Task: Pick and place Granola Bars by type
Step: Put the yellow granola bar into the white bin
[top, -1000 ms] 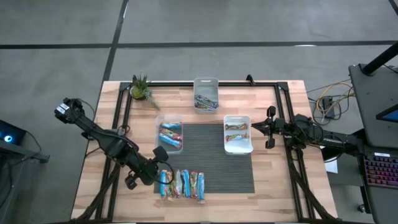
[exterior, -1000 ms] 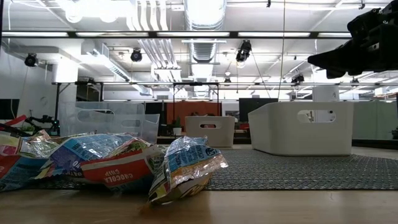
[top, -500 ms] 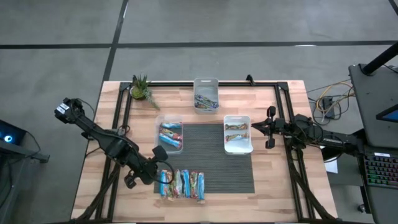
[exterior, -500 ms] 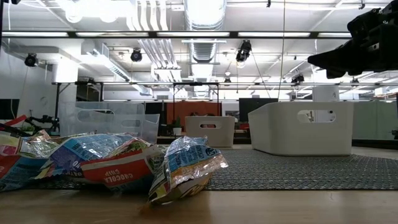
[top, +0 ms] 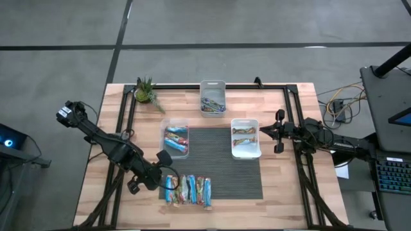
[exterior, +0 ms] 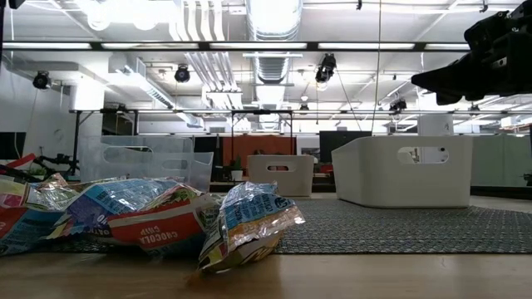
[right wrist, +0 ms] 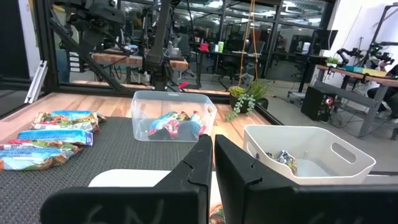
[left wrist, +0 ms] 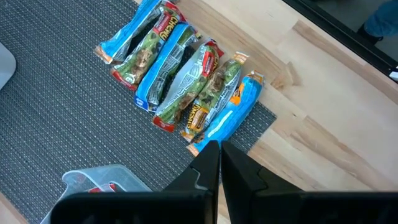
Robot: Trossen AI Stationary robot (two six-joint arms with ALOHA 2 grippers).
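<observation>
**Both grippers shut and empty above the table**

The left gripper (top: 166,180), fingers pressed together and holding nothing, hung just beside the row of loose granola bars (top: 189,190) on the near edge of the dark mat (top: 221,173). More bars lay in the clear bin (top: 174,138), the white bin (top: 245,138) and the far bin (top: 212,98). The right gripper (top: 264,131), also closed and empty, waited just beside the white bin.

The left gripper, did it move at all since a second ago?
No. The left gripper sits shut at the same spot beside the row of bars, at the mat's corner.
</observation>
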